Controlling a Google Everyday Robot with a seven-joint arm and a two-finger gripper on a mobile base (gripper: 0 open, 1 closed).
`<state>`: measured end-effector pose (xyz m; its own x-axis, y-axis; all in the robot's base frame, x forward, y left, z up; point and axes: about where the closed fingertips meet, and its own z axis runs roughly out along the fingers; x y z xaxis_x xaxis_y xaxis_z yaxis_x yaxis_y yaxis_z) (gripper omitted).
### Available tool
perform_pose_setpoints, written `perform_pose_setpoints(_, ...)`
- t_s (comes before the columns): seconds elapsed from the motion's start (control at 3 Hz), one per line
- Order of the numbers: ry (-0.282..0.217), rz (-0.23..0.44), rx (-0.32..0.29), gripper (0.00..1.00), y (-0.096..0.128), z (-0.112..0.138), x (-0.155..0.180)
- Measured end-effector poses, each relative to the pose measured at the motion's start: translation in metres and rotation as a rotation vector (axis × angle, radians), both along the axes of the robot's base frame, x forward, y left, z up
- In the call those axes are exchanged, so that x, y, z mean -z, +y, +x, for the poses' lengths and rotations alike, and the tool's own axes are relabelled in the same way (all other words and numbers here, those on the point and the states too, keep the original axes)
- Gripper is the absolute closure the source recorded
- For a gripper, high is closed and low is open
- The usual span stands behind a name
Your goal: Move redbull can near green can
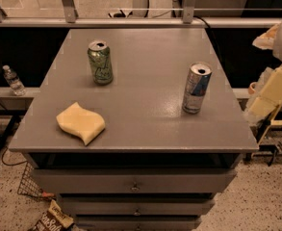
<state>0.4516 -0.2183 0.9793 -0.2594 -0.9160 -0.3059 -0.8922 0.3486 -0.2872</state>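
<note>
The redbull can (196, 88) is standing upright on the right half of the grey table (145, 129), nearer the table's front edge than its back edge. Its opened silver top is facing up and nothing is touching it.

Nearest of all, below the table's front left corner, a brown snack bag (54, 220) is lying on the speckled floor (261, 206). A wire basket (31, 183) is sitting just behind it by the table's left side. Under the table's front edge, drawers (135, 183) with small knobs are sitting stacked one above another.

On the table's front left part a yellow sponge (81, 123) is lying flat, well apart from both cans. Off the table's right edge, level with the redbull can but clear of the tabletop, the gripper (271, 96) is hanging as a pale cream shape at the border of the view. It is touching nothing on the table, and it is open.

Farther back, on the table's left half, the green can (100, 62) is standing upright, well apart from the redbull can, with bare tabletop lying between them. Beyond the table's left edge a clear water bottle (13, 80) is standing lower down. Behind the table's back edge a metal rail (131, 21) is running across.
</note>
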Motion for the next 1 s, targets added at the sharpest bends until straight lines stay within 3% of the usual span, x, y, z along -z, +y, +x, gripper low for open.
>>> perform_pose_setpoints(0.67,-0.057,0.338,0.109,0.0,0.004,0.052,0.035)
perform_pose_setpoints(1.0,-0.033,0.455,0.116,0.0,0.019,0.071,0.054)
